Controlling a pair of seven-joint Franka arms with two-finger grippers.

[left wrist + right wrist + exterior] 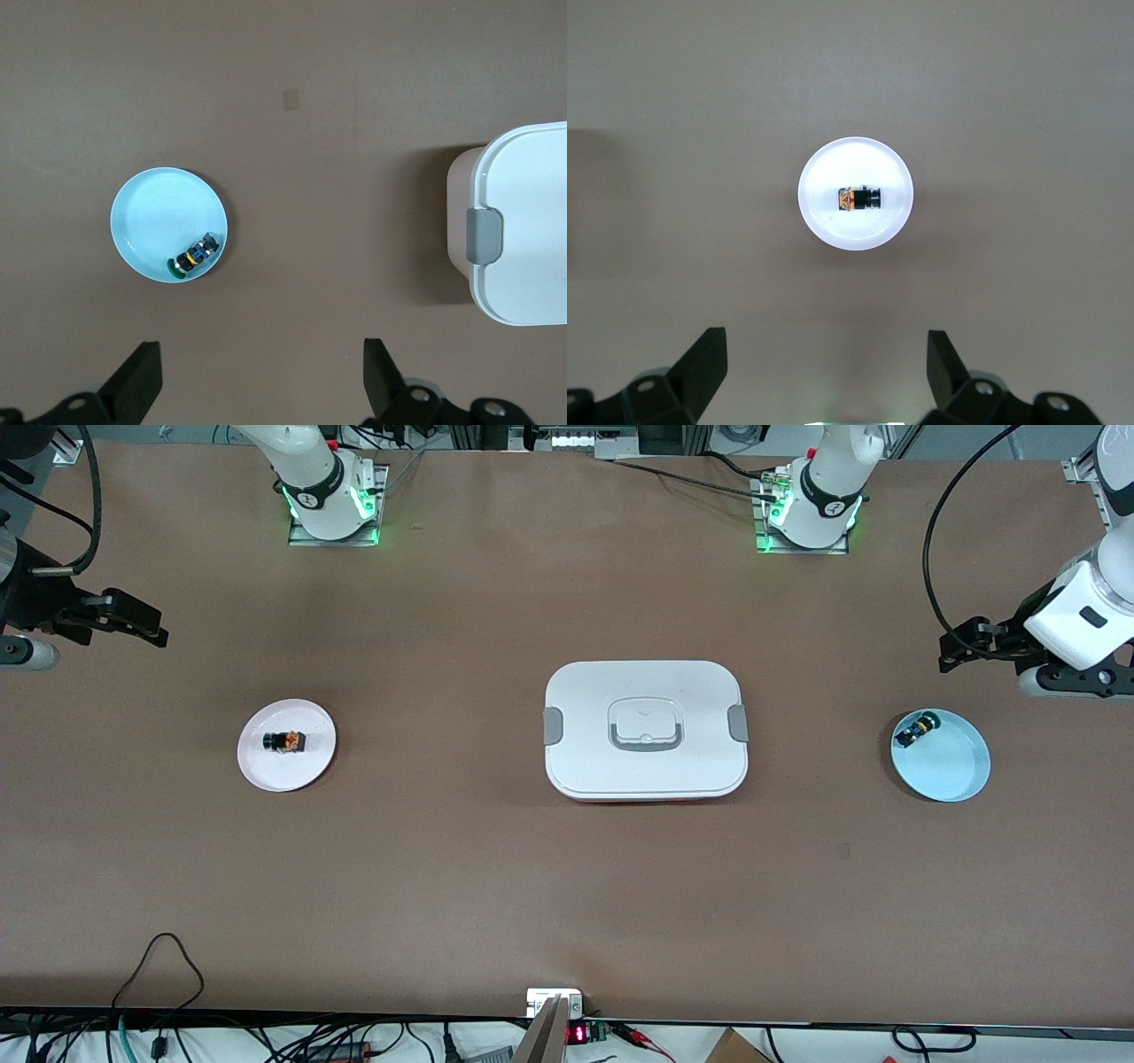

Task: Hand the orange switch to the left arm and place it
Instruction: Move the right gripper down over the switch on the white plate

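The orange switch (284, 740) lies on its side on a pink plate (287, 772) toward the right arm's end of the table. It also shows in the right wrist view (859, 198), on that plate (855, 235). My right gripper (146, 624) hangs open and empty over bare table beside the plate, its fingers wide apart in its wrist view (826, 345). The white box (646, 729) stands mid-table, and its clasped end shows in the left wrist view (523, 221). My left gripper (961, 646) hangs open and empty over bare table at the left arm's end (261, 354).
A blue plate (948, 766) at the left arm's end holds a small black-blue switch with a green cap (914, 729); both show in the left wrist view (159, 212), (195, 257). Cables (164, 965) and a small fixture (555, 1005) lie at the table's near edge.
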